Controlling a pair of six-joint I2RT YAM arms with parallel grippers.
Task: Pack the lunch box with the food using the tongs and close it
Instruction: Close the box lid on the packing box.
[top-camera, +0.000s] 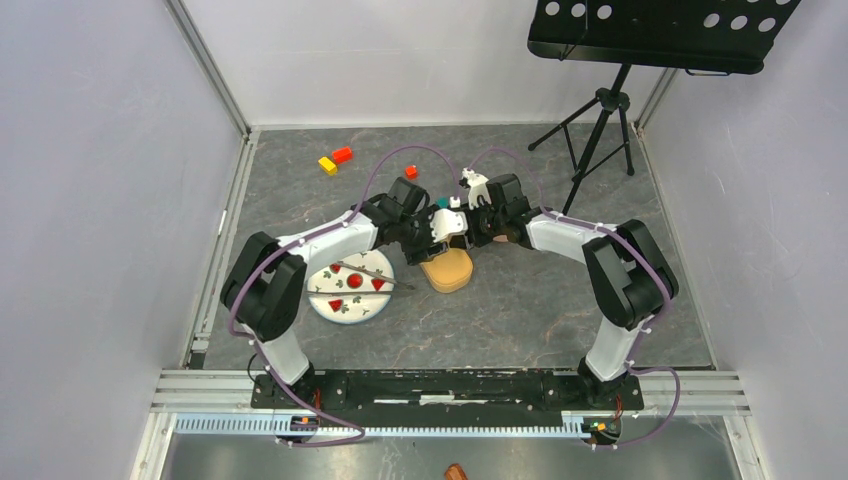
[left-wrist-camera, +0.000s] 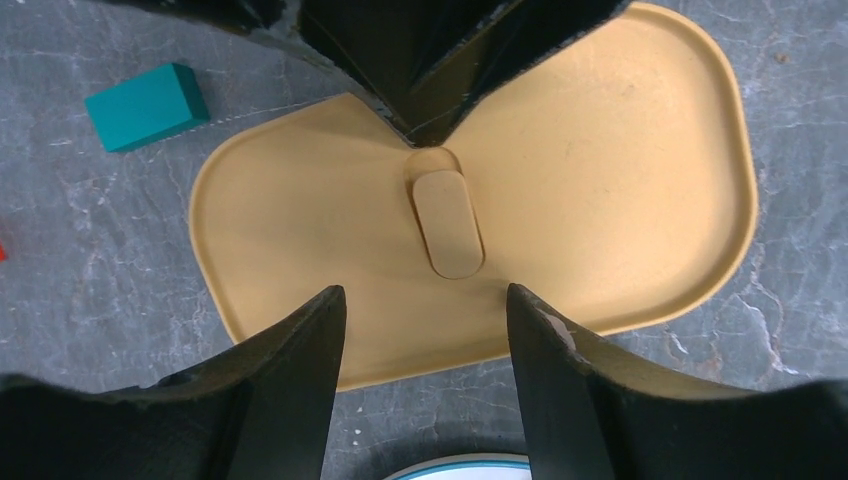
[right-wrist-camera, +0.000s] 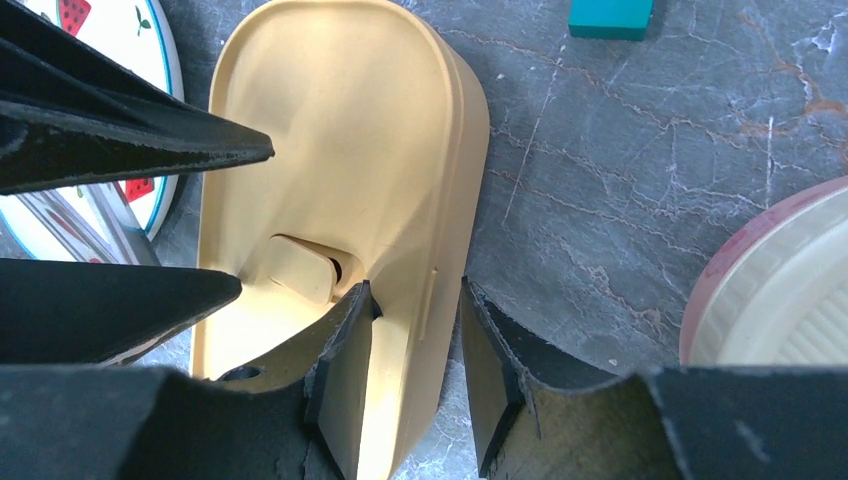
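The tan lunch box (top-camera: 447, 270) lies flat mid-table, its lid (left-wrist-camera: 560, 170) on with an oval tab (left-wrist-camera: 447, 225) in the centre. My left gripper (left-wrist-camera: 425, 290) hangs open over the lid's left edge, holding nothing. My right gripper (right-wrist-camera: 417, 290) straddles the box's side wall (right-wrist-camera: 440, 200), one pad on top and one outside, shut on it. Red wedges are printed on the white patterned plate (top-camera: 320, 305) to the left. The tongs (top-camera: 372, 272) lie across that plate, untouched.
A teal cube (left-wrist-camera: 147, 105) sits just beyond the box. A red cube (top-camera: 411, 171) plus a red and yellow pair (top-camera: 335, 160) lie farther back. A pink-rimmed cream ribbed dish (right-wrist-camera: 780, 290) is right of the box. A black tripod stand (top-camera: 600, 130) occupies the back right.
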